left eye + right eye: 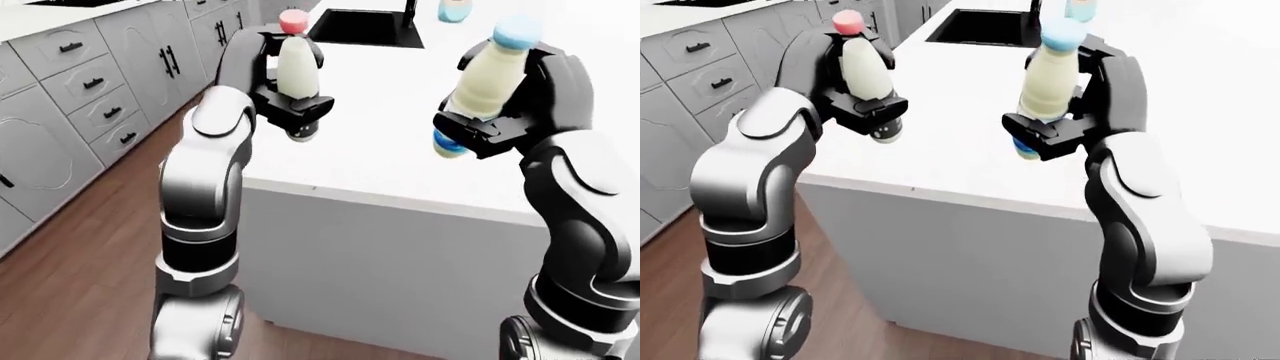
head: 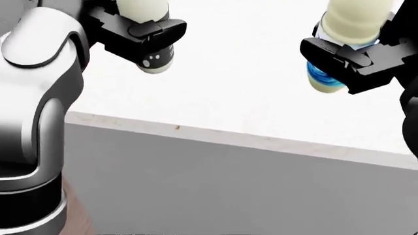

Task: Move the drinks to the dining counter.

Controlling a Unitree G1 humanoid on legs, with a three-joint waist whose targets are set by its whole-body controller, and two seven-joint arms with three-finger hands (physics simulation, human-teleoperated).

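Left hand [image 1: 290, 105] grips your red-capped bottle [image 1: 296, 64], right hand [image 1: 490, 127] the blue-capped bottle [image 1: 490, 75], both above the counter [image 1: 400, 142]; head view crops both caps.

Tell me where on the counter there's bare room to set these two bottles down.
The white counter is bare between its near edge and the sink, under the left hand and right hand. It's busier near the sink and far bottle.

Both arms are bent, forearms raised over the counter edge [image 1: 400, 196]. The left hand [image 1: 290, 105] and right hand [image 1: 490, 124] each have fingers clamped round a bottle.
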